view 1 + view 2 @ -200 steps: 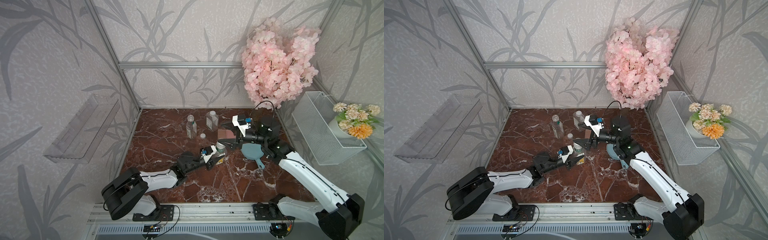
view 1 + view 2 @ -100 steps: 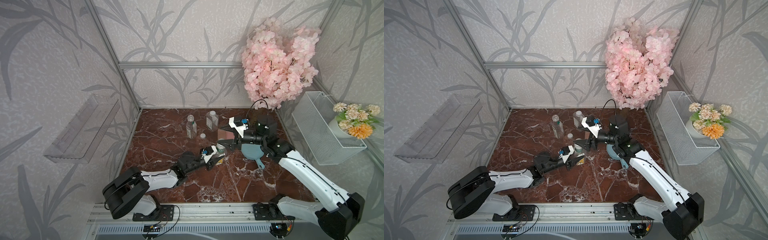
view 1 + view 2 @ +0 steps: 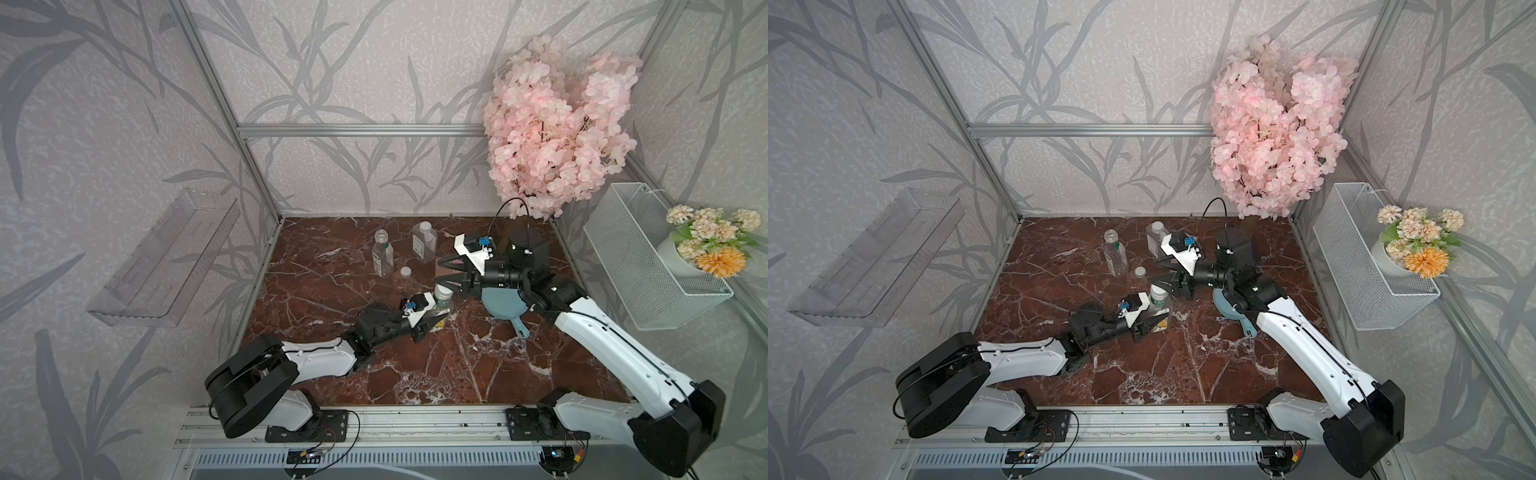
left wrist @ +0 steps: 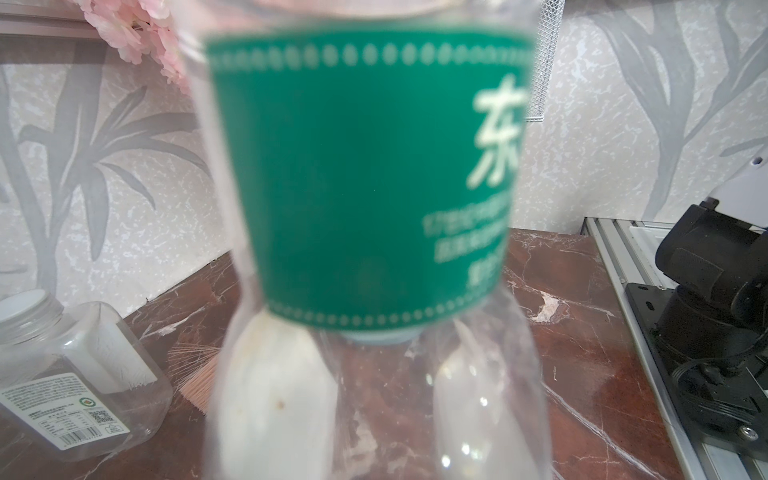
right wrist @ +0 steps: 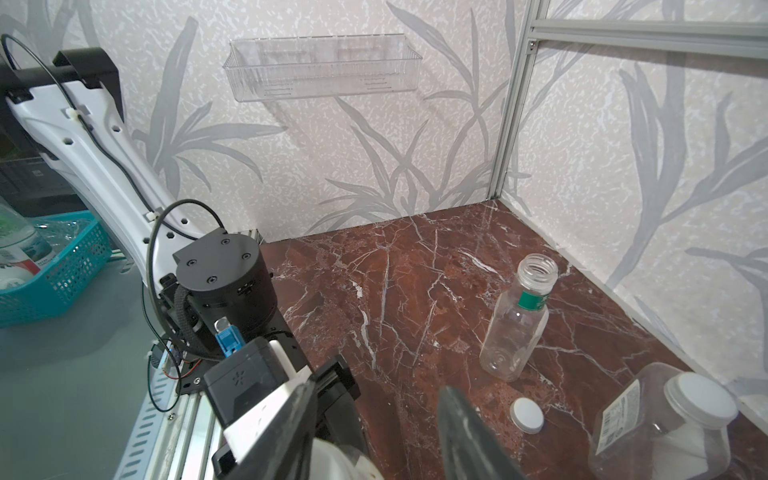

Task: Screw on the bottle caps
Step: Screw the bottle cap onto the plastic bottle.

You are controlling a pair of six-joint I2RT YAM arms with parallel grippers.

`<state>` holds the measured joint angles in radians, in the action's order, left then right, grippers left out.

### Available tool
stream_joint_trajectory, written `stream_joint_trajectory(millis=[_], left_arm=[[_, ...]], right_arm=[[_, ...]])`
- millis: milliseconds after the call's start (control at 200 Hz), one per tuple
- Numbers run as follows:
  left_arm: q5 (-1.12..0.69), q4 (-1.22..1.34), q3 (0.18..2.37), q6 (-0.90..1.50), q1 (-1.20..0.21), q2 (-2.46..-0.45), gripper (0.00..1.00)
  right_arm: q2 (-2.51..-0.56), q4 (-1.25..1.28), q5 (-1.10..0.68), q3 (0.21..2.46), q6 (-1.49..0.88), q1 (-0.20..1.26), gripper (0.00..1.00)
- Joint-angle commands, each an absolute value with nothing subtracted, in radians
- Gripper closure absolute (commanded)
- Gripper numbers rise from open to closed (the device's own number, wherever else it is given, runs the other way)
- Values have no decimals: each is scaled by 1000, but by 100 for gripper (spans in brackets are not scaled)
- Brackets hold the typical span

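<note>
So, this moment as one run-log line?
left fingers: holding green-labelled bottle | right fingers: at its cap, grip unclear | second bottle: uncapped

Marble tabletop (image 3: 324,291) — bearing an open round bottle (image 3: 382,257), a capped square bottle (image 3: 424,248), a loose white cap (image 3: 405,272).

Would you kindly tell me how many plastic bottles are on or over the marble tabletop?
3. An uncapped round bottle stands near the back; a capped square bottle stands beside it; the left gripper holds a third bottle mid-table. None seems hidden.
</note>
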<state>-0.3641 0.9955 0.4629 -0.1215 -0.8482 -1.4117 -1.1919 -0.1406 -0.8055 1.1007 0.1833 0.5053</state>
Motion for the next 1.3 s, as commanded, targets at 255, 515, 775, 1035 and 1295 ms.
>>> stream_joint_trajectory(millis=[255, 515, 775, 1035, 1295], left_arm=[[-362, 1071, 480, -144, -851, -1410, 81], [-357, 1074, 483, -149, -852, -1408, 81], [-356, 1086, 477, -152, -851, -1395, 81], [-343, 1116, 462, -147, -851, -1375, 81], [-323, 1127, 449, -159, -852, -1371, 81]], right_arm=[[-1213, -265, -792, 1132, 205, 510, 62], [-1223, -303, -789, 1127, 207, 511, 65], [-1229, -253, -818, 1092, 169, 510, 71], [-1216, -126, -881, 1017, 79, 503, 72], [-1226, -106, -889, 1000, 11, 502, 73]])
